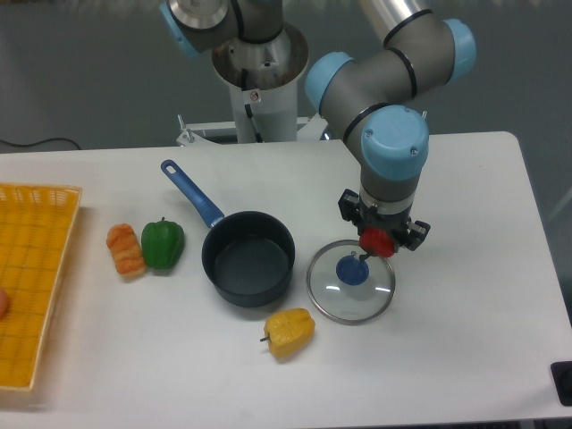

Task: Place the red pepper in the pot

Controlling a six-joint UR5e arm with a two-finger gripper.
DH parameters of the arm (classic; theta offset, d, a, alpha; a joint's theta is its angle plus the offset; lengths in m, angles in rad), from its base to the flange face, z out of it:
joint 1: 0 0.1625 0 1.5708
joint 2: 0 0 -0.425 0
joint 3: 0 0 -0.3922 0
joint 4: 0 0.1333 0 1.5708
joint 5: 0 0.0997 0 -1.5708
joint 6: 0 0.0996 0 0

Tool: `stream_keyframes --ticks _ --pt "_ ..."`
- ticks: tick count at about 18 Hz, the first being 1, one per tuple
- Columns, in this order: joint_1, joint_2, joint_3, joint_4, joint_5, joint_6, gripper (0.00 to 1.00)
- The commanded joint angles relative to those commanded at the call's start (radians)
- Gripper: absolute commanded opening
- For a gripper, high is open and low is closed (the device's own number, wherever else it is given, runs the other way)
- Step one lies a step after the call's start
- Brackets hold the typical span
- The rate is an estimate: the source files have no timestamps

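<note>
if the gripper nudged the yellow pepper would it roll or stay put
The yellow pepper lies on its side on the table, rounded and glossy, so it would probably rock or roll a bit. Its lumpy shape and stem should stop it soon. It looks like a light toy.

Even, bright light — soft shadows

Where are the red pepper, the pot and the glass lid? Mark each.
red pepper (376,240), fixed camera, its red body between the jaws.
pot (248,259), fixed camera, its inner floor.
glass lid (350,270), fixed camera, its blue knob.

Silver-grey arm (407,45) w/ light-blue joint caps, black tool (379,234), white base.
</note>
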Motion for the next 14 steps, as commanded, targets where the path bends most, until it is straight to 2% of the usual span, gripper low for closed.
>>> stream_keyframes --ticks 11,14 --pt "-0.002 0.002 -0.008 -0.002 -0.046 -0.072 0.60" --pt "-0.021 0.003 -0.017 -0.002 -0.045 -0.083 0.60"
